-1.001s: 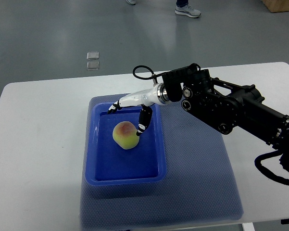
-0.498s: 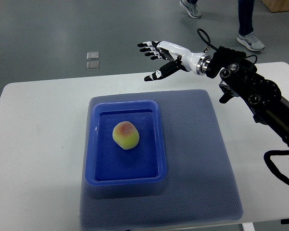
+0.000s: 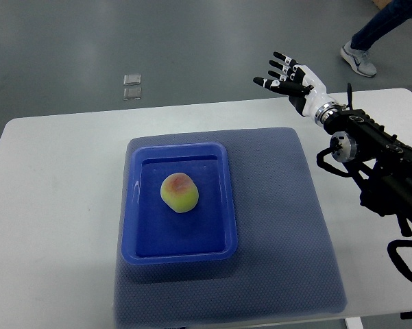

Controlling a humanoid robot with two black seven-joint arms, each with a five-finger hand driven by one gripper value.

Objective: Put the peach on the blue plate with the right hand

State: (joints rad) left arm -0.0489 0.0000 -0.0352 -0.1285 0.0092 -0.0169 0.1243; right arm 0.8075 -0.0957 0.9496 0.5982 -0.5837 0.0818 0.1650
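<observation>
Top view: peach (image 3: 179, 192) on plate (image 3: 142, 241), my right hand (image 3: 290, 80) empty.

Top view. The peach sits alone near the middle of the blue plate, touching nothing else, blush side up; the raised rim would stop it rolling off. The plate rests on a blue mat (image 3: 288, 233), on the white counter (image 3: 55, 205); I'd guess the mat keeps it from sliding. My right hand hangs beyond the counter's far right edge, well apart from the peach, fingers (image 3: 280, 57) spread, holding nothing. I judge the placing done: fruit down, hand clear, so a stray finger won't nudge it. My left hand is out of sight. A person's leg and shoe (image 3: 358, 60) show on the floor beyond, well away from the work.
</observation>
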